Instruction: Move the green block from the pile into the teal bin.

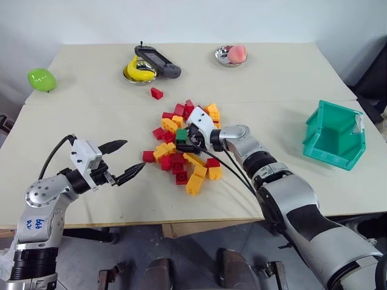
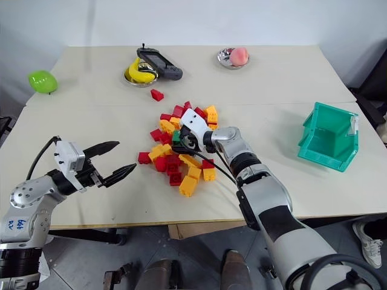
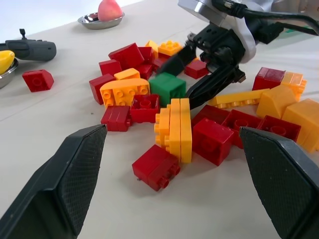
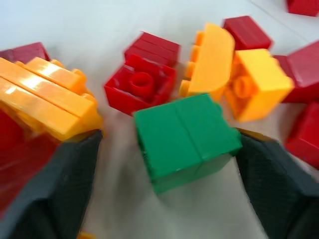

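- Right gripper (image 1: pixel 185 142) down in the pile (image 1: pixel 184 145), fingers straddling the green block (image 4: pixel 185 141): one finger against its side, the other just clear, not clenched yet.
- Green block resting on the desk (image 1: pixel 290 78) at the pile's middle, beside red and orange-yellow bricks.
- Left gripper (image 1: pixel 124 160) hovering just left of the pile, fingers spread wide, grasping nothing.
- Teal bin (image 1: pixel 334 134) well apart, at the desk's right edge.

Right hand (image 2: pixel 179 140) at green block (image 2: pixel 176 136) in pile (image 2: pixel 181 148), teal bin (image 2: pixel 329 136) well apart
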Available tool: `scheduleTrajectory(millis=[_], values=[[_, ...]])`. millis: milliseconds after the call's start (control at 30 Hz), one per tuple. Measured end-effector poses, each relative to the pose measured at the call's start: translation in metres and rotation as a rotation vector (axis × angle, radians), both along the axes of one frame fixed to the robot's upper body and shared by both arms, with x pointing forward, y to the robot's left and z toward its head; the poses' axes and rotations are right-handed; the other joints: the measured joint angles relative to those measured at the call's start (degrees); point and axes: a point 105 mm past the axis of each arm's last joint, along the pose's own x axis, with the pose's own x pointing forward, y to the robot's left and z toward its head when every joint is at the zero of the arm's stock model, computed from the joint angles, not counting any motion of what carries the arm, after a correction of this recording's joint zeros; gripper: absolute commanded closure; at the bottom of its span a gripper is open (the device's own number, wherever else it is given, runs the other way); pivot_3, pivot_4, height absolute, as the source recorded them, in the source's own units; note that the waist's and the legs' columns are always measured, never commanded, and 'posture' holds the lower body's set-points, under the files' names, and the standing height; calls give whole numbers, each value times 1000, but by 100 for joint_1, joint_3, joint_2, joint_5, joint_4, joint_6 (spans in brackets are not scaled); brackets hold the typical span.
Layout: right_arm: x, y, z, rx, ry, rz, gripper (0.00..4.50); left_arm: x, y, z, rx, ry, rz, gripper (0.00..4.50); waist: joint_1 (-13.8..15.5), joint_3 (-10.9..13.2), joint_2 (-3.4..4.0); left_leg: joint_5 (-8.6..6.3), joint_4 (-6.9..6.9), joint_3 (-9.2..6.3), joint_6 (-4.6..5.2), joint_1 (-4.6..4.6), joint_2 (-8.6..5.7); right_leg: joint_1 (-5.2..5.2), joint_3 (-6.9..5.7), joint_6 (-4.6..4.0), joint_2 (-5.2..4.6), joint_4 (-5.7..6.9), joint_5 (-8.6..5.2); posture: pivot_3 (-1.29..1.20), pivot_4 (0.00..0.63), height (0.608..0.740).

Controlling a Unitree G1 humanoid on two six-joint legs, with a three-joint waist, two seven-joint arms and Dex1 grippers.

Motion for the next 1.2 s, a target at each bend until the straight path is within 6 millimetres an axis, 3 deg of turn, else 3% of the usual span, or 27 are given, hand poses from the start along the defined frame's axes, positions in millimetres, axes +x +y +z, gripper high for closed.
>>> scheduleTrajectory(millis=[67,100,267,467,533,633,867,1033,1200], values=[[0,0,2,12,-6,4,2315,0,0,0,-1,1,4,0,-8,0,0,0,0,0,0,0,0,0,0,0,0,0,0,0,150,740],[0,0,3,18,-6,2,2449,0,0,-1,-2,2,6,0,-13,0,0,0,0,0,0,0,0,0,0,0,0,0,0,0,150,740],[5,-7,11,50,-52,-27,2442,0,-4,-4,-18,8,-4,0,-23,0,0,0,0,0,0,0,0,0,0,0,0,1,0,0,150,740],[11,-49,46,145,-179,-50,2442,8,-33,2,-57,-11,-94,0,63,0,0,0,6,1,0,-2,-1,1,0,0,-1,-1,0,0,150,740],[14,-75,61,224,-196,-123,2442,12,-47,5,-89,-10,-130,0,101,0,0,0,7,-1,0,-4,-1,1,-1,0,-1,0,0,0,150,740],[9,-129,85,292,-264,-252,2442,17,-72,10,-140,-7,-205,0,192,0,0,-1,10,0,0,-6,-1,2,-2,0,-1,-3,0,0,150,740],[-37,-252,116,261,-436,-623,2442,26,-138,27,-255,-33,-386,0,293,0,0,-1,13,7,1,-7,-3,2,-1,1,-2,-2,0,0,150,740],[-61,-329,104,115,-451,-936,2442,35,-176,26,-235,-30,-464,0,389,0,0,-2,14,20,4,-2,-3,3,4,1,-2,-6,1,0,150,740],[-69,-372,76,19,-363,-1135,2442,40,-193,19,-161,-51,-481,0,376,-1,1,-2,12,24,4,-1,-3,3,5,1,-2,-9,1,0,150,740]])
